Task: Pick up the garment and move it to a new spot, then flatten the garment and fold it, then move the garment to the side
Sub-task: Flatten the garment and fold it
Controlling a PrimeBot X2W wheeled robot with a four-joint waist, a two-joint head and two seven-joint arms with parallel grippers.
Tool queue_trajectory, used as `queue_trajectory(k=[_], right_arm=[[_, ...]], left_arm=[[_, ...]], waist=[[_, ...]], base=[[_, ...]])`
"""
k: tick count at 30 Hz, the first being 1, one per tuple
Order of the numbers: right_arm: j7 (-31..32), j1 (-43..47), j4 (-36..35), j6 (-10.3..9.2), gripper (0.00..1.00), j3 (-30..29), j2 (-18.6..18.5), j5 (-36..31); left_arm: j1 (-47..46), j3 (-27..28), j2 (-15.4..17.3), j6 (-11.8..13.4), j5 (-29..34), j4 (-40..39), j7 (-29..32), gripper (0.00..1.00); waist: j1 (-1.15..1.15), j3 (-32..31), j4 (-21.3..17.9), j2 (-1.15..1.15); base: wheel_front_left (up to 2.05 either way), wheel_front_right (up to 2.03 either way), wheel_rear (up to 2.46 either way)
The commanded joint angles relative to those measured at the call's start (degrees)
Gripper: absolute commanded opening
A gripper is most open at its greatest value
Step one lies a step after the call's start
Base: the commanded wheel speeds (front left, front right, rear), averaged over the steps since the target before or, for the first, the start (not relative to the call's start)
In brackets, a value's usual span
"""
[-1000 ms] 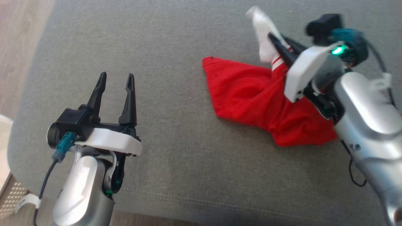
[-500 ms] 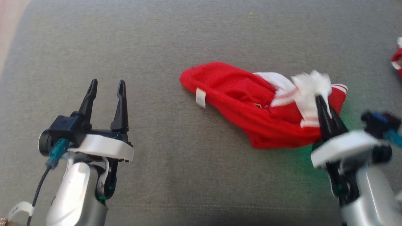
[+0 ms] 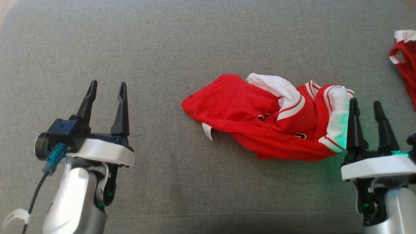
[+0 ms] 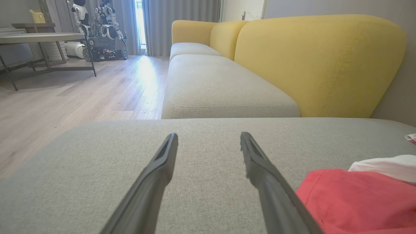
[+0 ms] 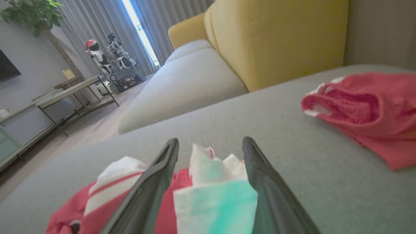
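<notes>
Garment (image 3: 247, 110): red jersey with white striped trim, crumpled in a heap on the grey cushion (image 3: 195, 42). Right gripper (image 3: 365, 103) spread, white hem close to its fingers. Left gripper (image 3: 108, 84) spread, empty, well apart.

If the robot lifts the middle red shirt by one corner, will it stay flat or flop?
Probably flop: the red jersey lies crumpled in soft folds on the grey cushion, so it would likely droop. The fabric looks thin, so probably light. Pushed, it would likely bunch up.
</notes>
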Motion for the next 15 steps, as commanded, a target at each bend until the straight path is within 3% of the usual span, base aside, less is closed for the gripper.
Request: queue_trajectory(k=[1, 8, 15], right_arm=[[-1.19, -0.26, -2.9, 0.2, 1.0, 1.13, -0.2, -1.29], [-3.18, -1.31, -7.43, 0.2, 1.0, 1.64, -0.19, -11.9], [-1.6, 0.8, -8.31, 0.2, 1.0, 3.52, -0.19, -15.37]], left_arm=[[-0.91, 1.88, 1.63, 0.29, 0.41, -2.04, -0.03, 1.0], [0.88, 1.52, 1.65, 0.92, 0.13, -2.46, 0.36, 1.0], [3.56, 0.48, 1.31, 1.13, -0.32, -2.7, 0.99, 1.0]], waist=[[0.0, -0.29, -0.08, 0.0], [0.0, -2.35, -0.22, 0.0], [0.0, -4.52, -0.22, 0.0]], base=[[0.0, 0.0, 0.0], [0.0, 0.0, 0.0], [0.0, 0.0, 0.0]])
